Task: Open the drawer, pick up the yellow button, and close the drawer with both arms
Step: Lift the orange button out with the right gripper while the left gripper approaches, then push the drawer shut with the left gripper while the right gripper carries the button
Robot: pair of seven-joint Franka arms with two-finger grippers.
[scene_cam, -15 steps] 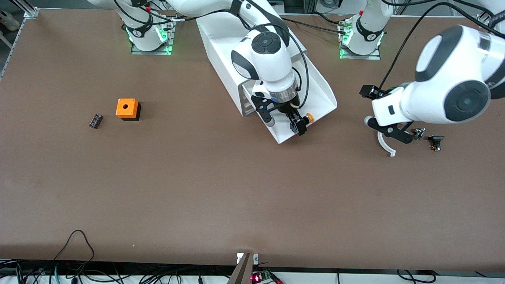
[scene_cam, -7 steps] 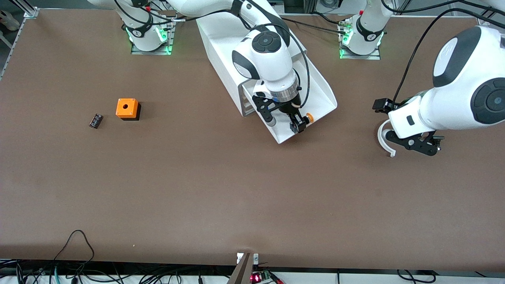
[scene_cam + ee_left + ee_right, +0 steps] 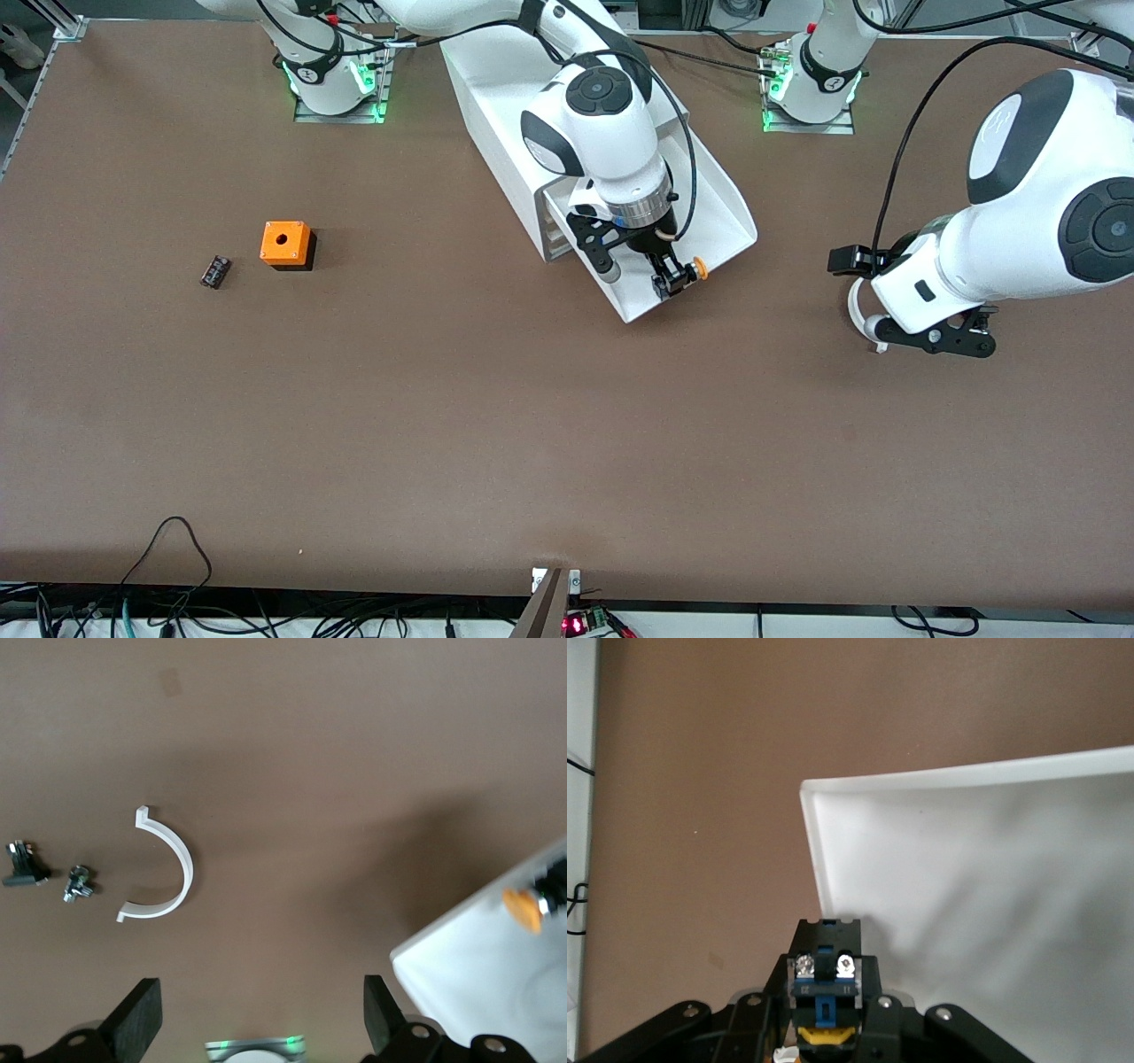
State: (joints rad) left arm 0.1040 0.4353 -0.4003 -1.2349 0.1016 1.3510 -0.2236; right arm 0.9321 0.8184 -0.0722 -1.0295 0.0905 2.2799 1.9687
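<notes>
Gripping button [image 3: 822,1001] — right pincer [image 3: 678,279] over drawer [image 3: 709,190]; screw terminals wrist-view only.

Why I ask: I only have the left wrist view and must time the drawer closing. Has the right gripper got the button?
Observer: Yes. The right gripper has its fingers shut on the black and blue body of the button, as the right wrist view shows.
Operator: Where is it holding it?
Observer: Over the drawer, which stands pulled out of the white cabinet toward the front camera.
Operator: Anything else on the table that I miss?
Observer: An orange cube and a small black component lie toward the right arm's end of the table.
</notes>
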